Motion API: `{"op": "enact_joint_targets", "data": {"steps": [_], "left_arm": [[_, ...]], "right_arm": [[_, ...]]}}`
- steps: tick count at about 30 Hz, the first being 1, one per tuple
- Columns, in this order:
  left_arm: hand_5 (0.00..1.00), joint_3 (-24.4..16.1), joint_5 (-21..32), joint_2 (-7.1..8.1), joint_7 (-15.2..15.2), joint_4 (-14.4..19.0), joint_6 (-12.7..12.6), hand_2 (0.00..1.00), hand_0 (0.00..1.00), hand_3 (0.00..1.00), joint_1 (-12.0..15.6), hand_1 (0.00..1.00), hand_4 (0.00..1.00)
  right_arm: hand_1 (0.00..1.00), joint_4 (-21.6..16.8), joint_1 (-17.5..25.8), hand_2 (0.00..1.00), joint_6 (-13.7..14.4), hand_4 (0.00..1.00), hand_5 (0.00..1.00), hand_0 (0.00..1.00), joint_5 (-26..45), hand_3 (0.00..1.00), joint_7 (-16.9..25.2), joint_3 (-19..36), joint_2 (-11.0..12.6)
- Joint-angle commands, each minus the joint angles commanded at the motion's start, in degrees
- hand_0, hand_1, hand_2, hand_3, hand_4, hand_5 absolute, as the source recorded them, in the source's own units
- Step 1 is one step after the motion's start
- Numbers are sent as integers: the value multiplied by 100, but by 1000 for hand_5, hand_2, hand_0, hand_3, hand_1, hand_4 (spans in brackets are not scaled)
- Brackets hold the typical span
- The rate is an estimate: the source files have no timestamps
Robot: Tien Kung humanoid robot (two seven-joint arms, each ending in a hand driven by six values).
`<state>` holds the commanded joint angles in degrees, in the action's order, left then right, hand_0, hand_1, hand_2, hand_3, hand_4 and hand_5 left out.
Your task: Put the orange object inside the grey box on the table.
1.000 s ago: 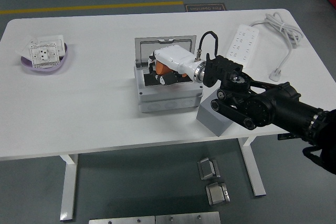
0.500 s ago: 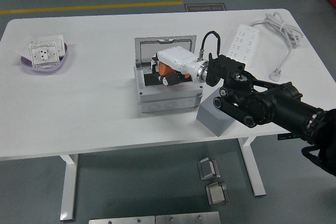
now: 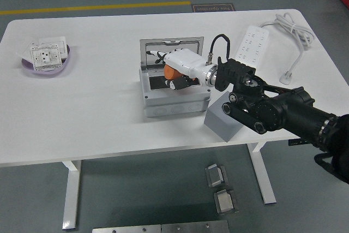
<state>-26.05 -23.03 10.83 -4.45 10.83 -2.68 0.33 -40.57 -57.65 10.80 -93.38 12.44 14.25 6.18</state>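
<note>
**Orange object is let go in the open box**

The orange object [image 3: 171, 72] is down in the box's opening now. Nearest the table's edge sits a small grey block [image 3: 222, 121]. Past it, the right hand [image 3: 177, 69] reaches over the grey box [image 3: 173, 97] and its fingers are letting go of the orange object in the opening. The lid [image 3: 170, 51] stands open behind. Finishing the release looks like what is left. Far off lies a power strip [image 3: 254, 43].

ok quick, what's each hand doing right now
Left hand: not in view.
Right hand: over the open grey box, letting go of the orange object.
</note>
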Motion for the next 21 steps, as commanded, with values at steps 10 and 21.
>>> {"op": "enact_joint_targets", "data": {"steps": [10,21], "left_arm": [[171,89,62,-20,29,3,1,522,659,565,-7,626,515],[167,-24,-55,-105,-5,2,6,522,659,565,76,626,512]], "right_arm": [[754,-224,101,800,26,785,191,844,82,998,16,121,161],[746,-1772,337,785,-437,786,197,842,361,998,-394,1042,1035]]}}
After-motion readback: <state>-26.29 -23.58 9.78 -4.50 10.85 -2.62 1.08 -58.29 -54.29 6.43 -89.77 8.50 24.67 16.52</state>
